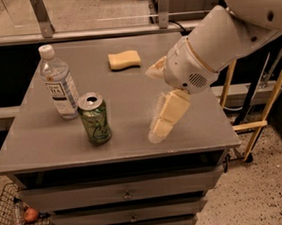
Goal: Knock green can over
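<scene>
I see the green can [95,119] standing up on the gray table [43,141], near the front on the left side. A water bottle [58,83] stands just behind it, a bit more to the left. My gripper [152,103] hangs low over the table, to the right of the can and not touching it. Its two fingers [168,114] are spread wide apart and hold nothing. A yellow sponge [124,60] lies far back.
</scene>
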Action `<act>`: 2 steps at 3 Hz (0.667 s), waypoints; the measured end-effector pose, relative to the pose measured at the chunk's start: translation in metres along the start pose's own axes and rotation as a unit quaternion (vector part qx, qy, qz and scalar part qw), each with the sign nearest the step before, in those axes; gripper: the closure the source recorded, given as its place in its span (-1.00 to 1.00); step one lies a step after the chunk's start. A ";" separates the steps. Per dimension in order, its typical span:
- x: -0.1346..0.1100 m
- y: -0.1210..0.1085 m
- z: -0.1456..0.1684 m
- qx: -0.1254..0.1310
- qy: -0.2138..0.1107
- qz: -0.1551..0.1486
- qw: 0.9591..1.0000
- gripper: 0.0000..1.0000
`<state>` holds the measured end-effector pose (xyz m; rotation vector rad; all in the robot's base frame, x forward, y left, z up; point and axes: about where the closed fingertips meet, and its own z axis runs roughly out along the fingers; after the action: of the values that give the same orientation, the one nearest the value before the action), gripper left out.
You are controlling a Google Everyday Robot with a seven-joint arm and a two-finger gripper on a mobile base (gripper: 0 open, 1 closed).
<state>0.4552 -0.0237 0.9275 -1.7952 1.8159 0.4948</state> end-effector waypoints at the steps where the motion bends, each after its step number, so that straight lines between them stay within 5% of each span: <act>1: -0.008 -0.003 0.035 -0.022 -0.068 0.008 0.997 -1.00; 2: -0.020 -0.003 0.051 -0.035 -0.110 0.010 0.993 -1.00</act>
<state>0.4637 0.0229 0.8992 -1.6953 1.6857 0.7421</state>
